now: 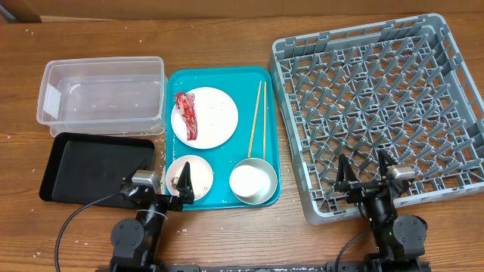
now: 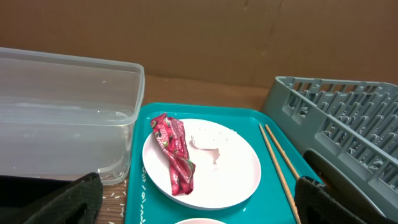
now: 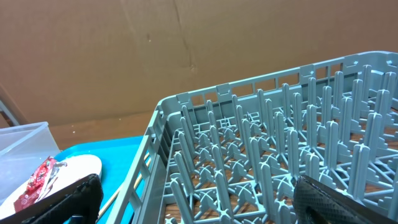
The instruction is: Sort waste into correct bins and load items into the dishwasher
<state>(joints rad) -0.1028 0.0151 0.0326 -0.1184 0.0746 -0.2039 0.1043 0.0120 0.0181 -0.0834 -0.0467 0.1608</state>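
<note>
A round white plate (image 1: 212, 117) lies on the teal tray (image 1: 268, 162) with a crumpled red wrapper (image 1: 187, 115) on it. In the left wrist view the wrapper (image 2: 174, 152) lies next to a white paper scrap (image 2: 205, 142) on the plate (image 2: 230, 174). Chopsticks (image 1: 255, 119) lie to the plate's right. A small white bowl (image 1: 195, 170) and a second white bowl (image 1: 253, 181) stand in front. The grey dish rack (image 1: 378, 106) is on the right. My left gripper (image 1: 156, 185) is open and empty by the small bowl. My right gripper (image 1: 363, 172) is open and empty over the rack's front edge.
The clear tub (image 1: 102, 94) stands at the back left, with the black tray (image 1: 94, 166) in front of it. Loose rice grains (image 2: 140, 193) lie on the teal tray and the wooden table. A cardboard wall (image 3: 155, 56) stands behind.
</note>
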